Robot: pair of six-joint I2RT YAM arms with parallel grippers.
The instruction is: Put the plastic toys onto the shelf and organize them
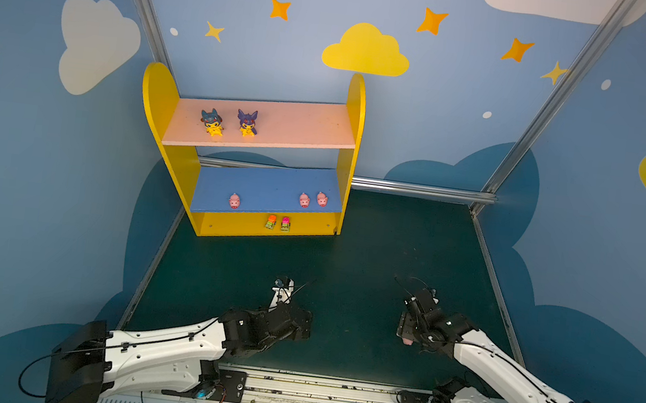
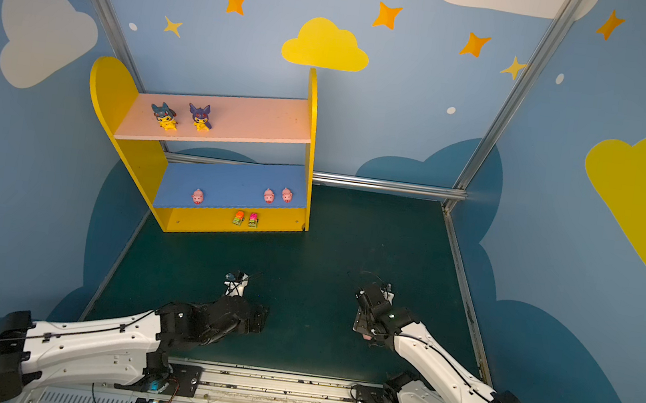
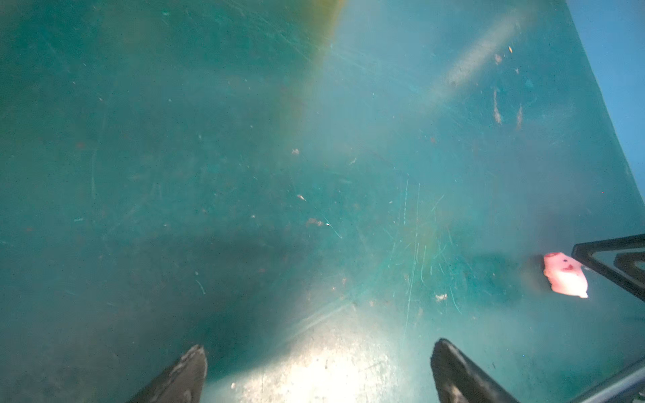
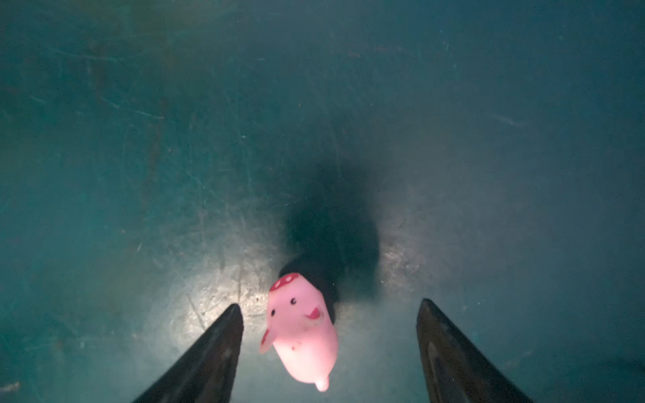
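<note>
looking down from the right wrist, you see your right gripper (image 4: pixel 330 304) spread open. the loose pink pig (image 4: pixel 300 335) lies on the green mat (image 4: pixel 139 139) between the two fingers, with a gap on each side, so nothing is gripped. in a top view that pig (image 1: pixel 407 341) shows only as a pink sliver under the gripper, well out in front of the shelf (image 1: pixel 158 98) and beyond its right end.

your left gripper (image 3: pixel 320 344) is released too, fingers wide apart with nothing between them. it hovers over bare mat well in front of the shelf.

on the shelf's pink top board (image 1: pixel 301 124), two hooded figurines (image 1: pixel 212 122) (image 1: pixel 247 122) stand side by side toward the left end. the blue board (image 1: pixel 269 181) below carries three pigs: one (image 1: pixel 234 201) left of centre and two (image 1: pixel 304 200) (image 1: pixel 322 199) close together near the right end. on the yellow base (image 1: pixel 226 228), just under the blue board's front edge, two cars sit side by side, the orange-topped one (image 1: pixel 271 221) left of the pink-topped one (image 1: pixel 285 223).
</note>
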